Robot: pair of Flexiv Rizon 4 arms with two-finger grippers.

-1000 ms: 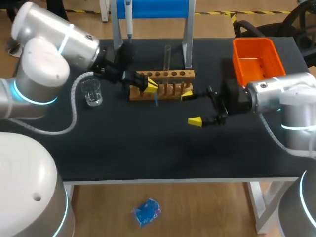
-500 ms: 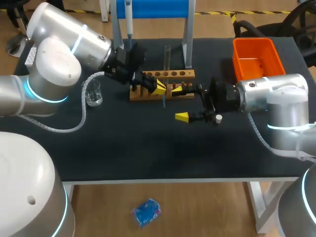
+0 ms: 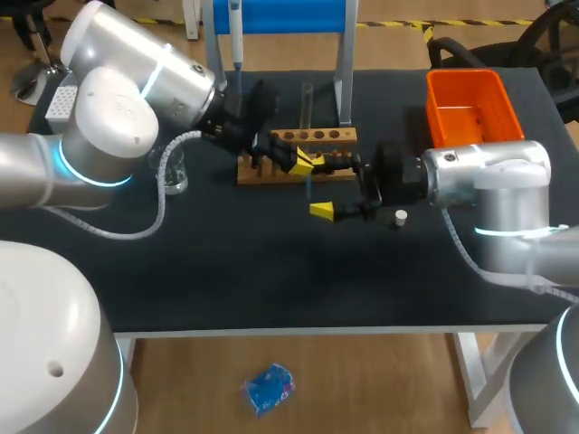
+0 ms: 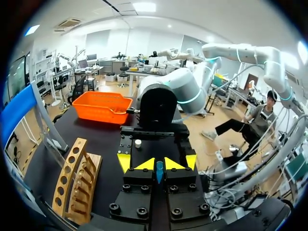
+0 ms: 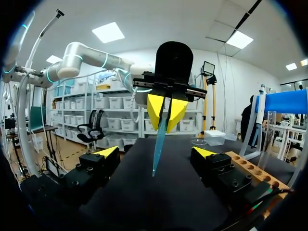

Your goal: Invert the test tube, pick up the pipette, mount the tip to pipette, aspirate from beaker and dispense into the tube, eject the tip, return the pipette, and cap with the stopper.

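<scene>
Right wrist view: left hand (image 5: 166, 115) pinches a slim translucent blue tip (image 5: 158, 147), point down; right hand (image 5: 155, 153) gapes.

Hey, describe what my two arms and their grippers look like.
The left arm and right arm have rounded silver-white shells, glowing cyan joint rings, and a pale cable looping from each wrist. The left gripper and right gripper are black bolted blocks, two fingers each, with bright yellow wedge tips.

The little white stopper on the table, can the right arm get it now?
Probably yes. The stopper lies bare on the table, close by the base of the right gripper, which is open and empty. It would likely have to pull back first, since it points away from the stopper.
</scene>
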